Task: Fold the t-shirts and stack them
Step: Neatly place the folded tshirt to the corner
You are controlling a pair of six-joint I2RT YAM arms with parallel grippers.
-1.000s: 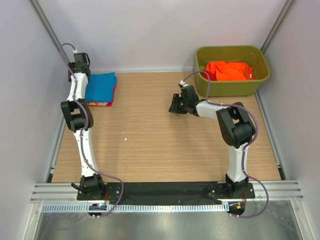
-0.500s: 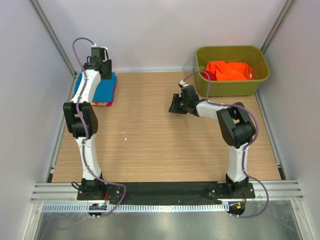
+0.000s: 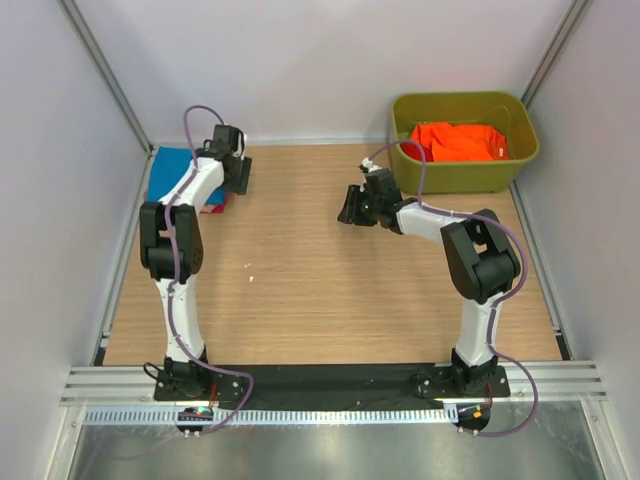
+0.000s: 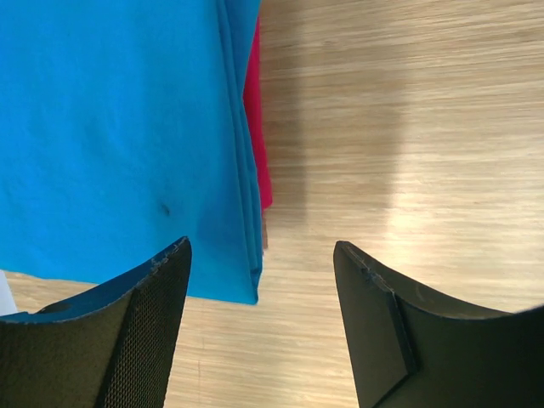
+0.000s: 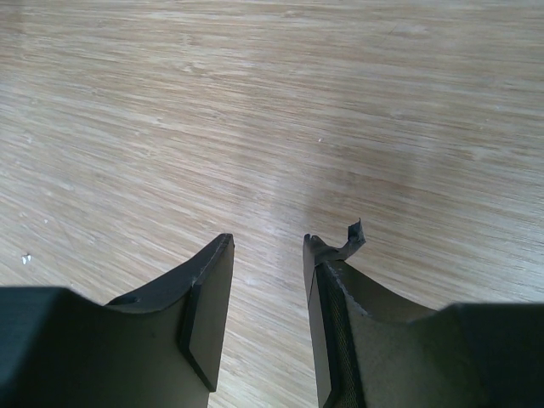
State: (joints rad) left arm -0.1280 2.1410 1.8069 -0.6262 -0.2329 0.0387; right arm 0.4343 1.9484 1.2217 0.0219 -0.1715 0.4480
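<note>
A folded bright blue t-shirt (image 3: 171, 170) lies at the back left of the table on top of a red one (image 3: 213, 198); both show in the left wrist view, blue (image 4: 119, 127) over red (image 4: 257, 136). My left gripper (image 3: 238, 178) (image 4: 259, 280) is open and empty, just right of the stack's edge. An orange t-shirt (image 3: 458, 141) lies crumpled in the olive-green bin (image 3: 462, 176). My right gripper (image 3: 350, 208) (image 5: 268, 255) is open and empty, low over bare wood mid-table, left of the bin. A bit of a pink shirt shows under the blue one.
The bin stands at the back right corner. White walls close the table at the back and sides. A scrap of torn tape (image 5: 353, 238) sticks off my right gripper's right fingertip. A small white speck (image 3: 250, 266) lies on the wood.
My left arm has swung right, from over the blue stack to its right edge. The right arm has barely moved.
</note>
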